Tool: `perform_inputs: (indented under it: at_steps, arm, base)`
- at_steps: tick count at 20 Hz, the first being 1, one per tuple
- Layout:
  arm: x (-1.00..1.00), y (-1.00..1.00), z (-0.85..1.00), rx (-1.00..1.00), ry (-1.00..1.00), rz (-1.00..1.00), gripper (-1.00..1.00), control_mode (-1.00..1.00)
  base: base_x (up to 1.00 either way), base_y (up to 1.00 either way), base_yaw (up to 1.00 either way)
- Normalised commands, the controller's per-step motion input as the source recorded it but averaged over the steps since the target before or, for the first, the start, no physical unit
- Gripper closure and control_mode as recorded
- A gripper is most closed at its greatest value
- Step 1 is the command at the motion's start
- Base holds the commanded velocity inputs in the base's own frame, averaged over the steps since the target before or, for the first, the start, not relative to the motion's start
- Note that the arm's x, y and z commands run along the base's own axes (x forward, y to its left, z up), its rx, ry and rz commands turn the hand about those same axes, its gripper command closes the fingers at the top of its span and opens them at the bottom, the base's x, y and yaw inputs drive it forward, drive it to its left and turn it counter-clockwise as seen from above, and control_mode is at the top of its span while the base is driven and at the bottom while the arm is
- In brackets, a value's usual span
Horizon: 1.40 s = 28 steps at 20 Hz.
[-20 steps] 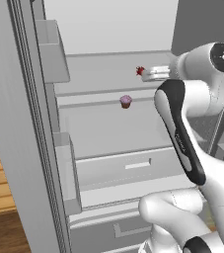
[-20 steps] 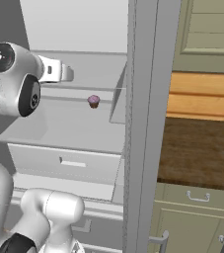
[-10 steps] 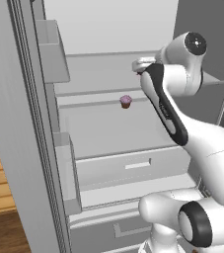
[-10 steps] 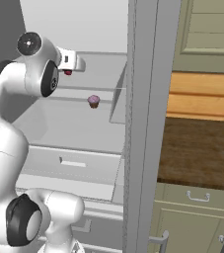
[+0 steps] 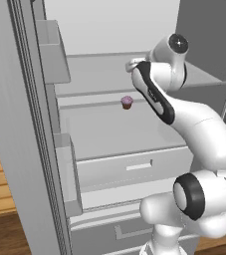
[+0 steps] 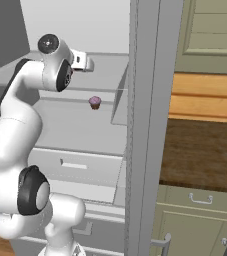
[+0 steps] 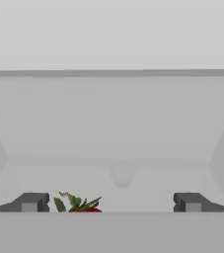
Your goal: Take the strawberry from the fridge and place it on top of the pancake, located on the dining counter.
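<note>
1. My two-finger gripper (image 7: 111, 202) is spread wide and grips nothing.
2. The tiny dark-red strawberry with green leaves (image 7: 80, 204) lies between my fingertips, close to the left one (image 7: 32, 202).
3. The pink-purple frosted cupcake (image 5: 127, 102) sits on the white shelf below my hand.

Two base views flank the open fridge (image 5: 109, 139); hand view faces inside.

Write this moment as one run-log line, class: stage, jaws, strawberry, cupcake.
stage: reaching into fridge | jaws: open, either side of strawberry, not closed | strawberry: on upper shelf | cupcake: lower shelf, untouched
</note>
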Motion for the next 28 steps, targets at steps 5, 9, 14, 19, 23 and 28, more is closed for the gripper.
perform_inputs:
  at_steps: [5, 9, 14, 19, 23, 28]
  arm:
    - [0.01, 0.12, -0.01, 0.0, 0.01, 0.08, -1.0, -1.0]
    - [-0.05, 0.22, -0.12, 0.0, 0.04, 0.02, -1.0, -1.0]
    - [0.0, 0.16, -0.09, 0.0, 0.0, 0.0, -1.0, -1.0]
    - [0.0, 0.0, -0.02, 0.0, 0.0, 0.0, 1.0, -1.0]
    - [0.0, 0.03, 0.0, 0.0, 0.0, 0.01, 1.0, -1.0]
    - [-0.11, 0.0, -0.02, 0.01, -0.02, 0.0, 1.0, -1.0]
  base:
    - [0.0, 0.0, 0.0]
    - [0.0, 0.0, 0.0]
    - [0.0, 0.0, 0.0]
    - [0.0, 0.0, 0.0]
    - [0.0, 0.0, 0.0]
    - [0.0, 0.0, 0.0]
